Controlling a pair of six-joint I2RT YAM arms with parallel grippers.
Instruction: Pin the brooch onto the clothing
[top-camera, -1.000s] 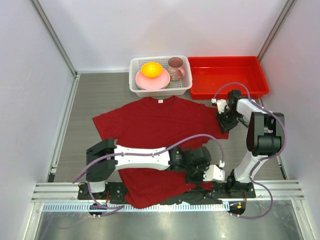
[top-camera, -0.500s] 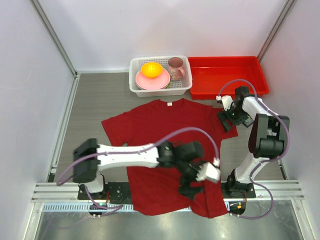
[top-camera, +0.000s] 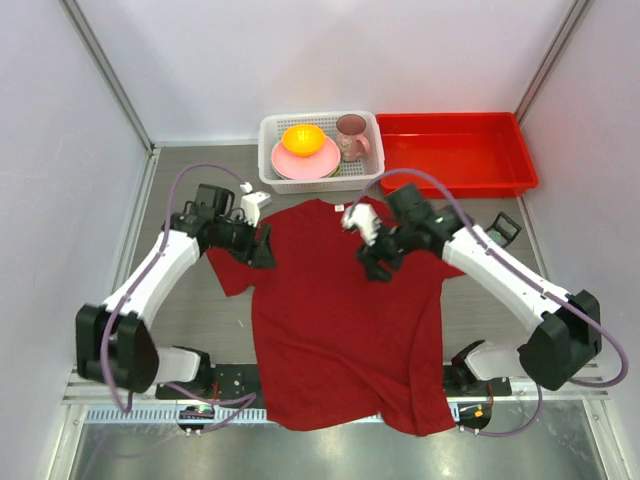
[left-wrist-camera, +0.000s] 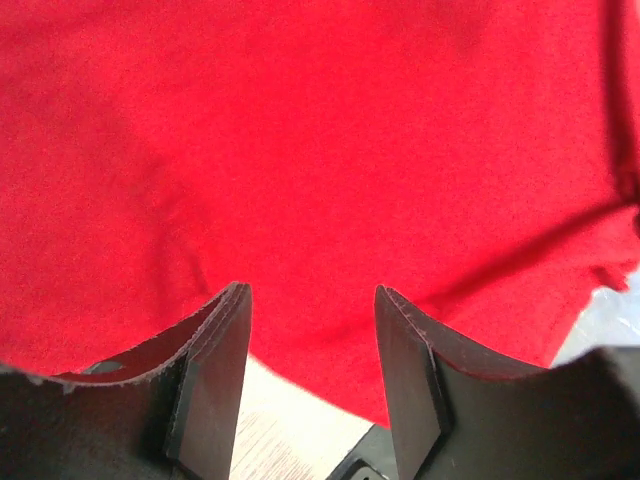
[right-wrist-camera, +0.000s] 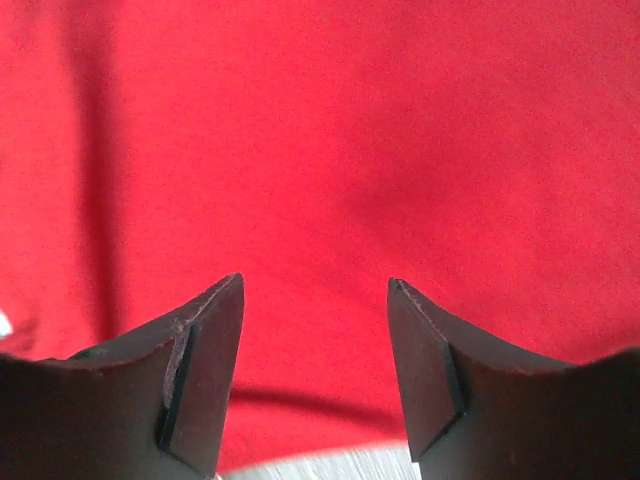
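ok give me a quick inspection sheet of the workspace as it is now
surface: grey table, mostly under the shirt
job's things: T-shirt spread flat, hem hanging over the near edge; brooch: nothing seen
clutter: white basket holding yellow bowl, pink plate and cup; red tray; small dark object, too small to identify
grippers: left gripper and right gripper both open over the shirt, holding nothing
cables: lilac cables arch over each arm
surroundings: white walls

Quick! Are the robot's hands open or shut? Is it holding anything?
Left gripper: open, holding nothing, at the edge of the T-shirt.
Right gripper: open, holding nothing, over the T-shirt.
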